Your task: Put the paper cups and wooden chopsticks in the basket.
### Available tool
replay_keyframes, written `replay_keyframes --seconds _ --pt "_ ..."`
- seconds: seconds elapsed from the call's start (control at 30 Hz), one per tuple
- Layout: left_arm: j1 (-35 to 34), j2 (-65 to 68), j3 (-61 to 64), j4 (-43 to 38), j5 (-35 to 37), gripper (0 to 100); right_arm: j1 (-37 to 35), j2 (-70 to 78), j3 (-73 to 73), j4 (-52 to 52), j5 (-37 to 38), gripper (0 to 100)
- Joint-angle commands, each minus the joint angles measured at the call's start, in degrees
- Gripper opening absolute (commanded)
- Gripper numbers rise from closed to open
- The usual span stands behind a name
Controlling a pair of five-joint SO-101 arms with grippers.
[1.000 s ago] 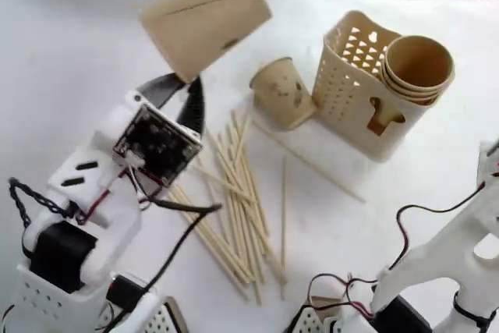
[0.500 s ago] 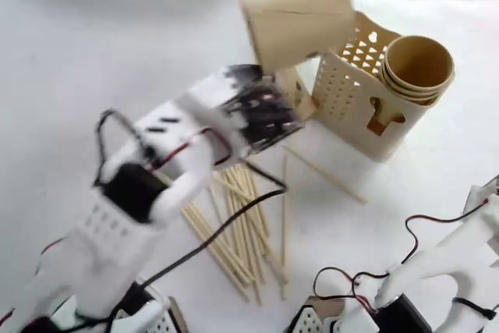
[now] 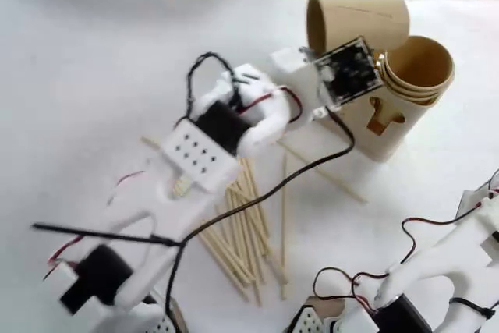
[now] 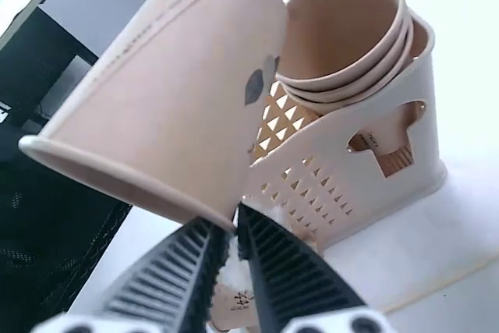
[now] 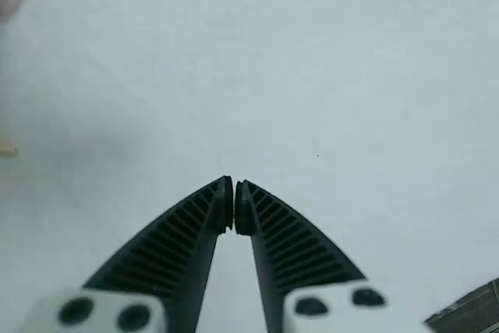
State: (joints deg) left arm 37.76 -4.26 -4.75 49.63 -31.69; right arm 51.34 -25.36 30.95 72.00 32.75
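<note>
**Lighting Conditions**

Illumination in the high view was bright, diffuse and even across the white table point(image 3: 86, 60); shadows under the chopsticks point(image 3: 249, 232) and beside the basket point(image 3: 398, 138) were faint and soft-edged; in the left wrist view the table was close to overexposed; the paper cup point(image 4: 171, 107) stood evenly lit against a dark background; the interiors of the stacked cups point(image 4: 343, 29) were shaded; the right wrist view showed flat, even light on the table.

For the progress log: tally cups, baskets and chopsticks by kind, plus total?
Cup in left hand: 1
Cups stacked in basket: 3
Cup on table beside basket: 1
Basket: 1
Chopsticks: loose pile, partly under the arm, not countable
Total counted: 6
</note>
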Motion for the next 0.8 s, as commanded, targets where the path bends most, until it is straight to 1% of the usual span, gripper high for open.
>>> replay_keyframes --seconds 0.0,0.23,0.3,0.4,0.43,0.77 --pt "2.59 2.51 -7.82 3.16 -0.44 2 0.13 -0.92 -0.35 -0.92 -0.18 1.9" --pt "4.00 8.22 -16.35 9.58 -0.62 3 -0.04 -0.92 -0.26 -0.92 -0.18 1.9" --pt "3.82 9.10 -18.46 11.34 -0.62 6 -0.04 -0.92 -0.26 -0.92 -0.18 1.9" --pt "3.65 9.63 -21.01 13.63 -0.18 14 -0.04 -0.92 -0.26 -0.84 -0.18 1.9" --pt "3.56 9.63 -21.71 14.24 -0.18 15 -0.04 -0.92 -0.26 -0.75 -0.18 1.9" --pt "3.38 9.71 -24.88 13.89 -0.53 14 -0.04 -0.92 -0.18 -0.57 -0.18 1.9"
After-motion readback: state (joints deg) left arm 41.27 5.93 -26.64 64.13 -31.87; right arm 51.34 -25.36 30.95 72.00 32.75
